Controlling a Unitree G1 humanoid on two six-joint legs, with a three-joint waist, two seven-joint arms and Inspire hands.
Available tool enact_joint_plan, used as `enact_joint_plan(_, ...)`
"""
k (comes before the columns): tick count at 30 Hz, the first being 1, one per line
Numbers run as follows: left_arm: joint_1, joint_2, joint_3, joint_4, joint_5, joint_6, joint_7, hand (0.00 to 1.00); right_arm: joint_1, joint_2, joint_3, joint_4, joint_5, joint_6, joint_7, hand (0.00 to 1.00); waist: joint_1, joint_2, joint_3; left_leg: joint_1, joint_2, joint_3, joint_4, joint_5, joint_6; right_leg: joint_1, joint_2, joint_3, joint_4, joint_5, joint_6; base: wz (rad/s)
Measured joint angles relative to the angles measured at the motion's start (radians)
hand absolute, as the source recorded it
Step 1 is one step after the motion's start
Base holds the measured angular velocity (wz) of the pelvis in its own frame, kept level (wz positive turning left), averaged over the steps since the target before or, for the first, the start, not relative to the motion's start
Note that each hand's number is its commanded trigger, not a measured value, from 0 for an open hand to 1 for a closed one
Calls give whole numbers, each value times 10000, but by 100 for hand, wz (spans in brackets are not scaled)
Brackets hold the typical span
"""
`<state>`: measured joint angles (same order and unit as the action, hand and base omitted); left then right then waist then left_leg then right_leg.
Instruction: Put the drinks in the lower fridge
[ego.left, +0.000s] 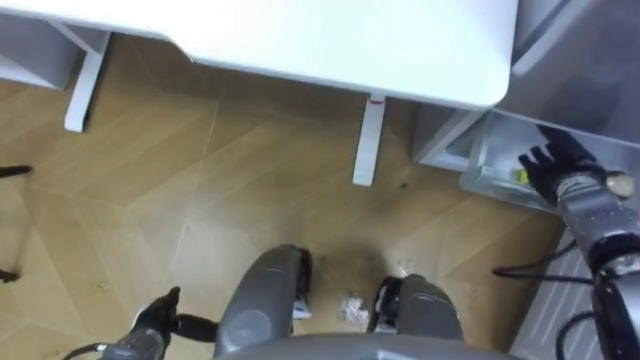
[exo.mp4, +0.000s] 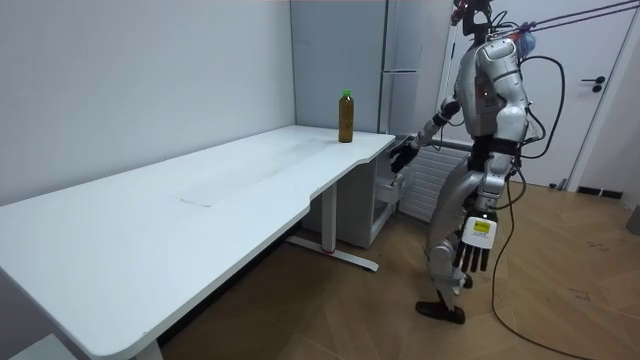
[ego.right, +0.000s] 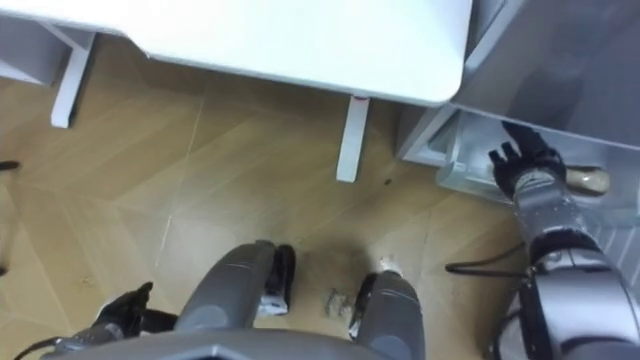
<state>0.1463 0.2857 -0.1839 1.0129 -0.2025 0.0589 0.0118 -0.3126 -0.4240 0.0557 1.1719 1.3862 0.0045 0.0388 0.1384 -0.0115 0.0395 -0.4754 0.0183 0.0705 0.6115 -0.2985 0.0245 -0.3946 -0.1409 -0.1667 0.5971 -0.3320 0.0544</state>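
- Reaching toward the lower fridge (ego.left: 487, 165) in the left eye view, the right hand (ego.left: 552, 165) has its fingers spread and straight. It holds nothing and sits right at the clear front edge of the open compartment. My worry is that splayed fingers could catch on that edge or shove it if the arm pushes on. With no drink in the hand, going further in would gain nothing. The left hand (ego.left: 150, 325) hangs low beside the leg, fingers loose and empty. The bench leg (ego.left: 368, 140) stands near the feet, so a careless step while turning could clip it.
- From the room view, the bottle (exo.mp4: 346, 116), green-capped and upright, stands on the bench (exo.mp4: 200, 210) near the end closest to the fridge, well apart from both hands. The right hand (exo.mp4: 403, 155) is stretched forward just past the bench's corner, and the left hand (exo.mp4: 470, 250) hangs by the thigh. The bottle looks tall and narrow, so I judge it easy to topple if a hand brushes it high or sideways. A knock there could send it off onto the floor (exo.mp4: 560, 300). Raising the right arm from where it is could also strike the bench's edge.
- Seen from the right eye view, the right hand (ego.right: 520, 160) is again flat and empty over the compartment's rim. Something pale lies beside its wrist, and I cannot tell what it is.
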Motion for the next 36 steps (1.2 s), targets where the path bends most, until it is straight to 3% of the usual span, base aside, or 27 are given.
enact_joint_plan(3,67,-89,626,41,-7,-191,48,0,596,169,-93,34,-302,-19,555,0,-127,-92,-61,924,-15,93,-882,209,-66,854,62,-84,-928,277,-8,-7)
enact_joint_plan(4,215,-128,827,81,-8,-353,72,0,997,285,-132,68,-540,-24,830,0,-249,-147,-160,1416,-62,95,-1368,353,-96,1351,61,-227,-1376,409,-3,0)
enact_joint_plan(6,467,-244,972,80,-11,-517,165,0,1615,449,-182,65,-1124,-28,1136,0,-356,-187,-273,2121,-74,91,-1932,453,-154,2106,148,-311,-2021,596,7,-2)
enact_joint_plan(8,600,-382,1076,128,-6,-624,237,0,2235,623,-173,54,-1784,-31,1388,0,-490,-215,-285,2813,-57,90,-2324,469,-184,2855,246,-385,-2640,713,26,-2)
enact_joint_plan(10,648,-537,1173,315,-7,-713,282,0,2913,1021,-170,60,-2026,-29,1632,0,-500,-315,-381,3428,-29,130,-2691,493,-229,3528,357,-341,-3212,852,28,-9)
enact_joint_plan(13,653,-810,1499,482,-109,-971,317,0,3411,1385,-178,366,-2208,-25,1989,0,-559,-331,-371,4031,11,157,-2901,496,-240,4249,460,-339,-3792,1041,29,-11)
enact_joint_plan(16,663,-888,1511,507,-327,-1048,528,0,3985,1625,-157,264,-2267,-26,2064,0,-555,-297,-363,4369,30,185,-3114,482,-285,4549,496,-394,-3939,1085,24,-2)
enact_joint_plan(19,721,-1055,1631,670,-558,-1101,617,0,4211,1776,-198,304,-2566,-19,2046,0,-568,-173,-322,4538,47,222,-3233,490,-295,4657,516,-400,-3943,1164,26,-8)
enact_joint_plan(21,866,-1177,1876,670,-593,-1112,676,0,4243,1924,-389,327,-3091,-23,2032,0,-664,-129,-344,4552,59,203,-3269,492,-297,4673,539,-421,-3947,1198,8,-5)
enact_joint_plan(26,1086,-1300,2227,677,-612,-1128,746,0,4411,2222,-473,527,-4258,-28,1853,0,-873,-189,-318,4742,55,116,-3370,562,-329,4946,543,-613,-4024,1235,-13,4)
enact_joint_plan(36,1114,-1417,2608,696,-638,-1079,879,0,4488,2423,-444,1141,-8934,23,1448,0,-1065,-237,-389,4880,21,31,-3391,571,-331,5226,553,-676,-4283,1240,-7,2)
